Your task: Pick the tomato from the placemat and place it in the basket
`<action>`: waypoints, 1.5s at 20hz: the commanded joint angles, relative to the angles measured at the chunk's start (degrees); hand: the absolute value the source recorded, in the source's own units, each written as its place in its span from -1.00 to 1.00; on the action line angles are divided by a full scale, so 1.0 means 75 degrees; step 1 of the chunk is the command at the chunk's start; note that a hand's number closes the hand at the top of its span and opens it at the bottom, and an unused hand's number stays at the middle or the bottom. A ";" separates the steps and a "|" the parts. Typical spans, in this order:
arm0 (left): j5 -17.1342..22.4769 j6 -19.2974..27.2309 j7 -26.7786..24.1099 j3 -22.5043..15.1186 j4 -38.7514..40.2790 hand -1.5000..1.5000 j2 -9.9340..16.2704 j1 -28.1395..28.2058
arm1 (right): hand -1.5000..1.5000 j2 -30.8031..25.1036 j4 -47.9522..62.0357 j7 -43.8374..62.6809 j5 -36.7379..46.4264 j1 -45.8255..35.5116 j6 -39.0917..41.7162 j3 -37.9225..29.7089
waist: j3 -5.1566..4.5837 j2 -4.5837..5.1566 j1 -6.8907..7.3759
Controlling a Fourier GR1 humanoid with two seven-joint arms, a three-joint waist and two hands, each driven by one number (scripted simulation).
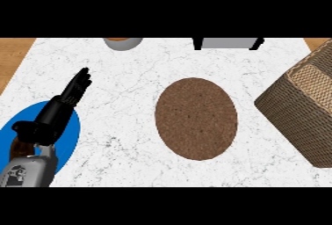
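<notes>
1. Placemat (196, 118): brown, oval, woven in look, flat on the white marbled counter (130, 79), near the middle of the view.
2. Basket (304, 110): wicker, box-shaped, to the right of the placemat and near it without touching; turned at an angle to the placemat, one corner towards it; cut off by the right edge of the view, open top partly visible at its upper right.
3. Tomato: not to be found on the placemat's brown surface or in the visible part of the basket; whereabouts impossible to tell from this view.
4. Left hand (68, 99): black, well to the left of the placemat and apart from it; fingers (81, 81) straight and held together, released, grasping nothing, tips directed up and slightly towards the placemat's far end.
5. Left forearm (29, 169): grey, entering from the lower left corner, further from the placemat than the hand.
6. Blue plate (68, 134): flat on the counter left of the placemat, partly covered by the left wrist and forearm.
7. Grey cup (122, 42): beyond the placemat and to its left, at the far edge of the counter, cut off by the view's top; brownish contents showing at the rim.
8. Grey box with black legs (227, 42): straight beyond the placemat at the far edge, also cut off.
</notes>
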 commanded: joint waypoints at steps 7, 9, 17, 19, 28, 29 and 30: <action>0.0025 -0.0130 0.0584 -0.0036 -0.0596 0.00 -0.0095 0.0089 | 1.00 -0.0532 0.0811 -0.1499 -0.0579 0.1078 -0.1559 -0.0283 | 0.0000 -0.0005 0.0021; 0.0041 -0.0286 0.0392 0.0105 -0.0418 0.00 0.0029 0.0078 | 1.00 -0.0465 0.0519 -0.1400 -0.0448 0.1259 -0.1583 -0.0098 | -0.0002 -0.0006 0.0000; -0.0227 -0.0158 -0.0174 0.0227 0.0195 0.00 -0.0086 -0.0088 | -1.00 -0.1239 0.2105 -0.2489 -0.1644 0.0772 -0.2753 -0.0671 | -0.0002 0.0003 0.0023; -0.0248 -0.0026 0.0217 0.0063 0.0028 0.00 -0.0307 -0.0153 | -1.00 -0.1458 0.2862 -0.3054 -0.2063 0.0552 -0.2905 -0.0728 | 0.0001 0.0009 0.0047; -0.0383 -0.0018 -0.0173 -0.0016 0.0149 0.00 -0.0485 0.0123 | -1.00 -0.1438 0.1643 -0.3527 -0.3372 0.0696 -0.2993 -0.0937 | -0.0002 -0.0009 -0.0011; -0.0309 -0.0206 -0.0398 0.0159 0.0101 0.00 -0.0235 0.0330 | -1.00 -0.1675 0.1476 -0.3191 -0.3401 0.0652 -0.2831 -0.1122 | -0.0004 -0.0016 -0.0014; -0.0193 -0.0248 0.0179 0.0176 -0.0291 0.00 -0.0164 0.0209 | -1.00 -0.1366 0.1381 -0.3093 -0.3447 0.0593 -0.3142 -0.1127 | -0.0001 -0.0022 0.0009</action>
